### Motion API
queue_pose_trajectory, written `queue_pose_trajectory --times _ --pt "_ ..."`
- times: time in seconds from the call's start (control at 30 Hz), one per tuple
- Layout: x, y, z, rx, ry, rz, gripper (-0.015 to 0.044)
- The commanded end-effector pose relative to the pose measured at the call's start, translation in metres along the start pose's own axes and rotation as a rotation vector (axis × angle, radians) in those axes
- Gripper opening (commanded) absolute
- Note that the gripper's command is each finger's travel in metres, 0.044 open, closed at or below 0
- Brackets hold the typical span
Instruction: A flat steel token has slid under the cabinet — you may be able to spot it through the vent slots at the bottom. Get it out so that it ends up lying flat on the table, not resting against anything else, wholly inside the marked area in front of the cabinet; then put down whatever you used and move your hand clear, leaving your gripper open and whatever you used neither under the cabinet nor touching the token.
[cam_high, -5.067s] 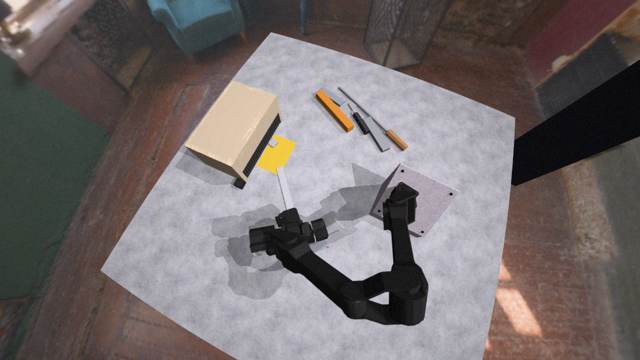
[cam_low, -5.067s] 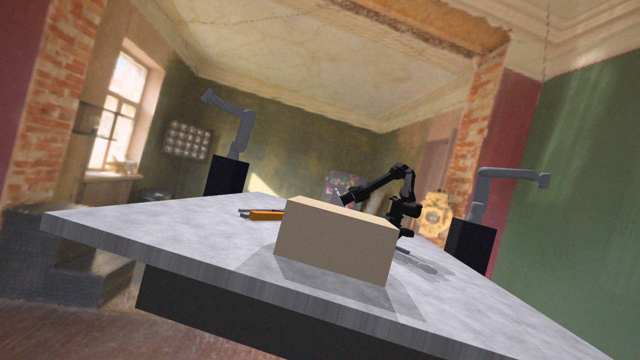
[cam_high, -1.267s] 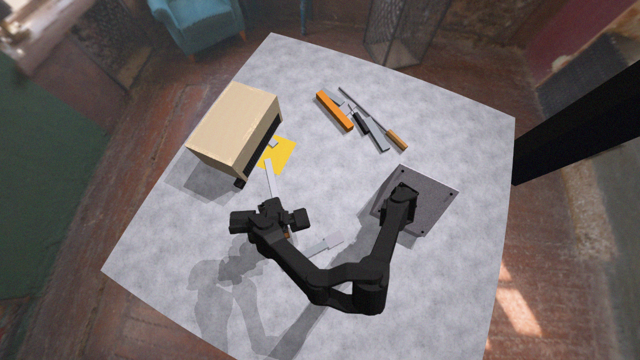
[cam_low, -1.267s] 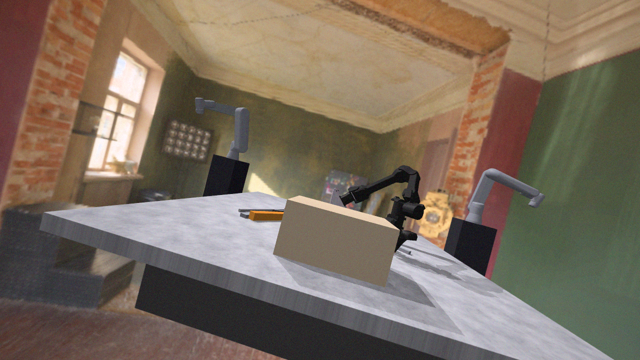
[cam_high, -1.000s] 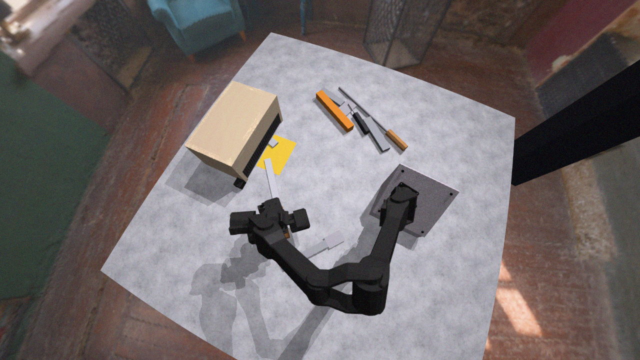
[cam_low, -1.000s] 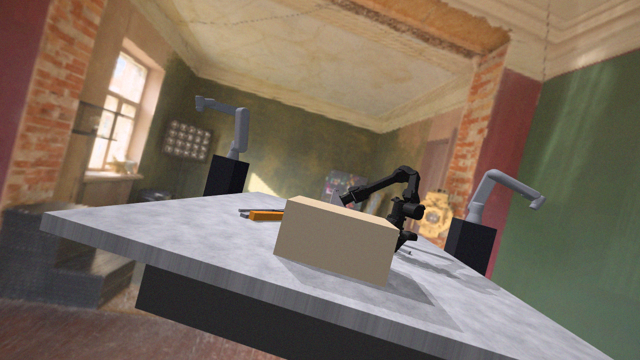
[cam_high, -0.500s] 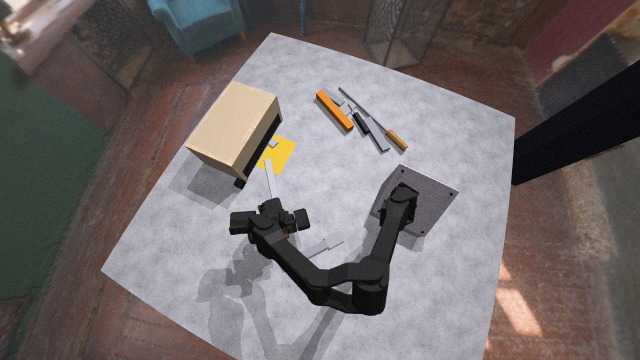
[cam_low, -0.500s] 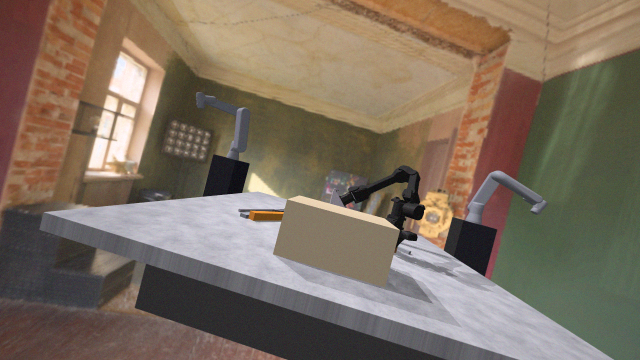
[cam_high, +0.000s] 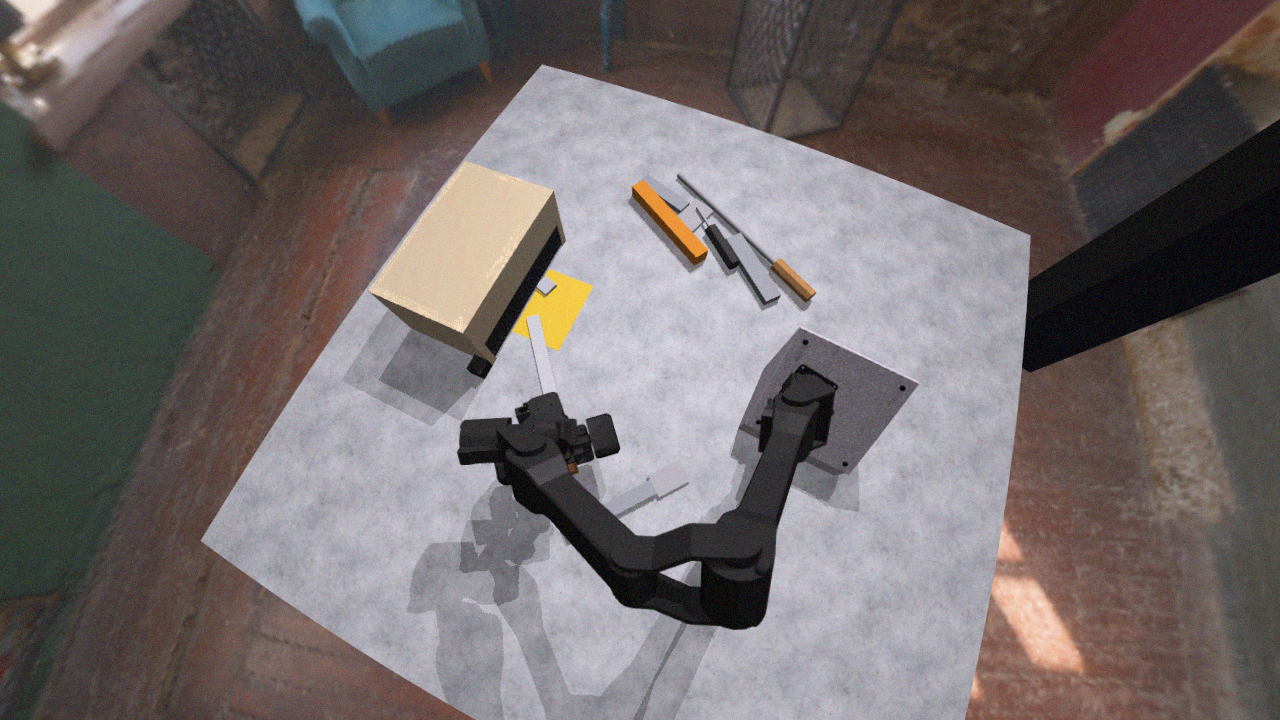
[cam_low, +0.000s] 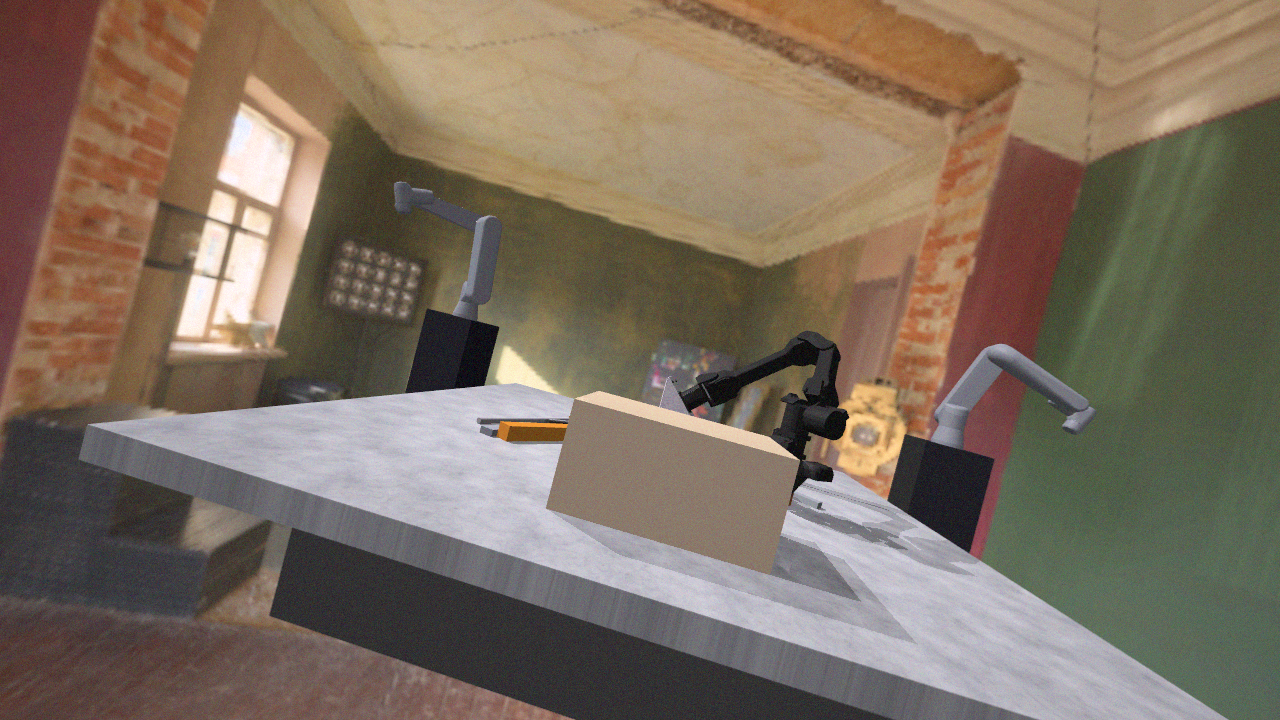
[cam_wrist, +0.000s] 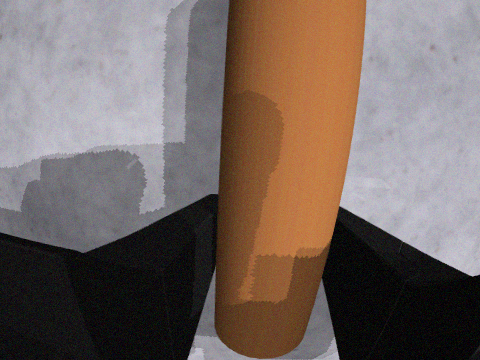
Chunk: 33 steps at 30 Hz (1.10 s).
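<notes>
Near the middle of the top view, the black pincer (cam_high: 556, 428) is closed on the orange wooden handle of a flat grey blade tool (cam_high: 542, 354), whose blade runs up toward the yellow marked rectangle (cam_high: 565, 308) on the grey mottled table (cam_high: 895, 555). The blade tip reaches the lower edge of that rectangle, just beside the front of the tan box-shaped cabinet (cam_high: 465, 255) in the upper left of the frame. A small flat grey steel token (cam_high: 546, 285) lies on the yellow area close to the cabinet's dark slotted base. Upper centre, a row of spare tools lies well apart from the cabinet: an orange bar (cam_high: 668, 222), a thin rod with a brown handle (cam_high: 793, 279), and grey strips between them. Another pale grey strip (cam_high: 651, 488) lies beside the arm's forearm, lower centre.

From the exterior view, the cabinet (cam_low: 671, 479) hides the token; the pincer (cam_low: 805, 470) hangs low behind its right end.

Through the wrist view, the two black fingers press against both sides of the round orange handle (cam_wrist: 290, 140), which runs from bottom centre to the top edge, with the table behind it
</notes>
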<state>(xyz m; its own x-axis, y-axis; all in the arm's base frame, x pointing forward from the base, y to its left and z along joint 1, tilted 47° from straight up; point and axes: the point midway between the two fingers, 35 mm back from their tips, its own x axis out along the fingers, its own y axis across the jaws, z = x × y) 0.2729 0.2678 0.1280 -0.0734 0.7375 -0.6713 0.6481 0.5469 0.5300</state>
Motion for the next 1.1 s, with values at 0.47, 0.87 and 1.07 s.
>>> queue_pose_trajectory --times 0.47,0.87,1.07 --pt "0.000 0.000 0.033 -0.004 -0.006 -0.003 0.0000" --pt "0.000 -0.001 0.053 -0.004 -0.007 -0.003 0.0000" --pt "0.000 -0.001 0.063 -0.005 -0.007 -0.004 0.0000"
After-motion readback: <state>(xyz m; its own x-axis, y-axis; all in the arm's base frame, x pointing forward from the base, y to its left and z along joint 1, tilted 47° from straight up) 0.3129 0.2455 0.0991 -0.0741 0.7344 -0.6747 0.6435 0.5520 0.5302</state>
